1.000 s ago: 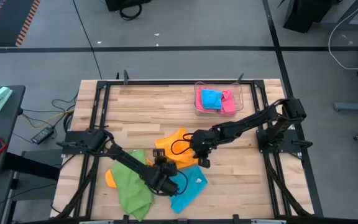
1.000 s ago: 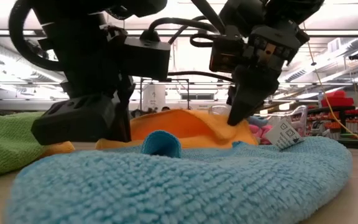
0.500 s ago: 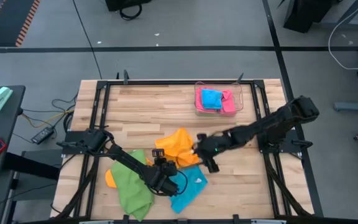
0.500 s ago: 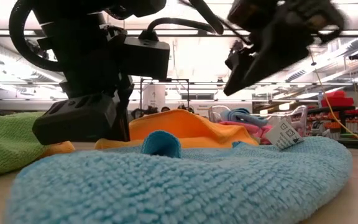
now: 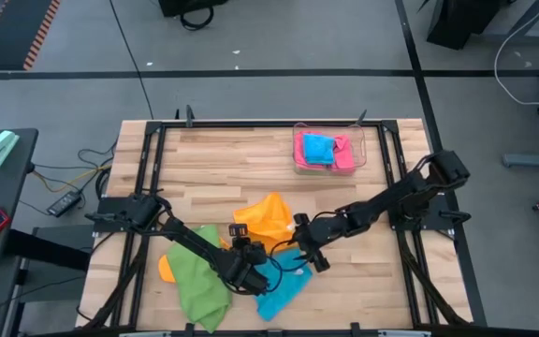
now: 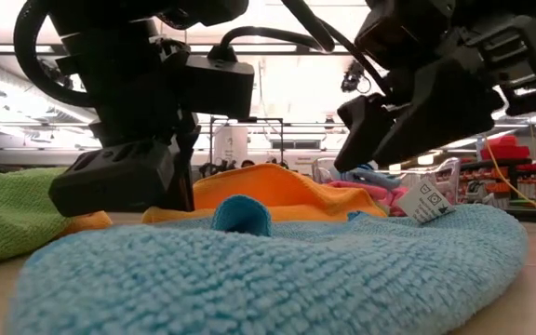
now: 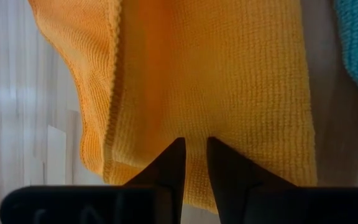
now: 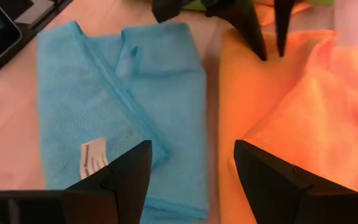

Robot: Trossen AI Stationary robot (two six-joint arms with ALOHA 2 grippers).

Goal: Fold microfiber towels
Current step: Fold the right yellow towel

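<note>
Left gripper [image 7: 193, 155]: our fingers stand narrow over the soft orange microfiber towel [image 5: 268, 220], mid-table.
Right gripper [image 8: 191, 168]: wide, empty, above the sky-blue microfiber towel [image 8: 120, 109].
Risk: we judge a shallow pinch could slip.

The right gripper [image 5: 309, 256] hangs over two adjoining towels [image 5: 284, 278]; the left gripper [image 5: 243, 245] sits just beside it, over one.
</note>
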